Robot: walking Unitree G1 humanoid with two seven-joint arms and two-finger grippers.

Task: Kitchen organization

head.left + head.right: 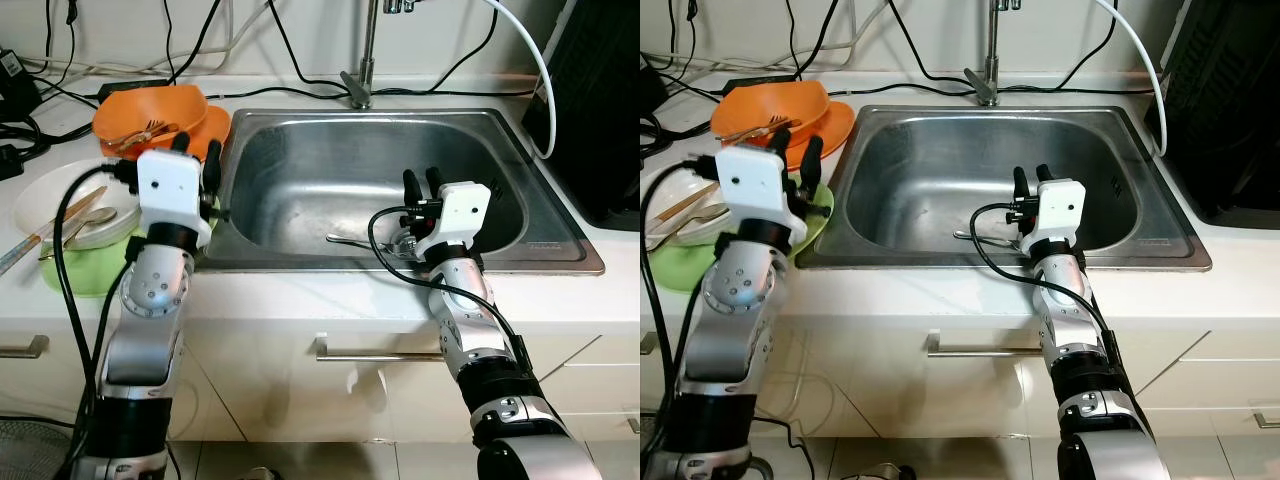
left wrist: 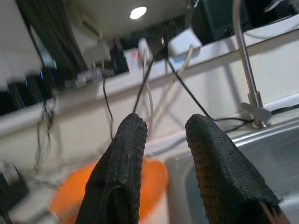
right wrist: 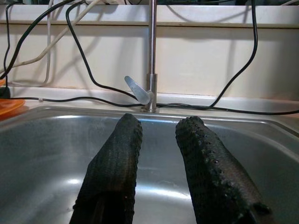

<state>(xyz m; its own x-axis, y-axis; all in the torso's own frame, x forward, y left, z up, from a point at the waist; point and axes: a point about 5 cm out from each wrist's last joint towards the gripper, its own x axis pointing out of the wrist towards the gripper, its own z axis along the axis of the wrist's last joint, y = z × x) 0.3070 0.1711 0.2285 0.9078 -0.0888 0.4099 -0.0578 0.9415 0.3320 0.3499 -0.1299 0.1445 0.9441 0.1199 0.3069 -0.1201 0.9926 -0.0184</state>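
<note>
on our far left, a white plate [image 1: 40, 195] on the counter [image 1: 300, 298] holds chopsticks [image 1: 50, 230] and a spoon [image 1: 85, 222], with a green plate [image 1: 75, 272] partly under it. behind them an orange bowl [image 1: 150, 112] sits on an orange plate [image 1: 212, 125], more utensils lying in the bowl. black cables [image 1: 60, 90] trail along the wall behind.

our left gripper [image 1: 196, 156] is raised over the counter edge between the plates and the steel sink [image 1: 300, 180], pointing toward the orange bowl; its two black fingers [image 2: 121, 172] stand apart with nothing between them.

in the sink, a metal spoon [image 1: 350, 240] lies on the bottom near the front wall, close to the drain. the tap [image 1: 365, 60] rises from the back rim.

our right gripper [image 1: 421, 183] reaches over the sink's front rim, held above the basin just right of the spoon and clear of it; its fingers [image 3: 114, 172] are parted and hold nothing.

at the far right a black appliance [image 1: 600, 100] stands on the counter, a white hose [image 1: 535, 70] curving past it.
</note>
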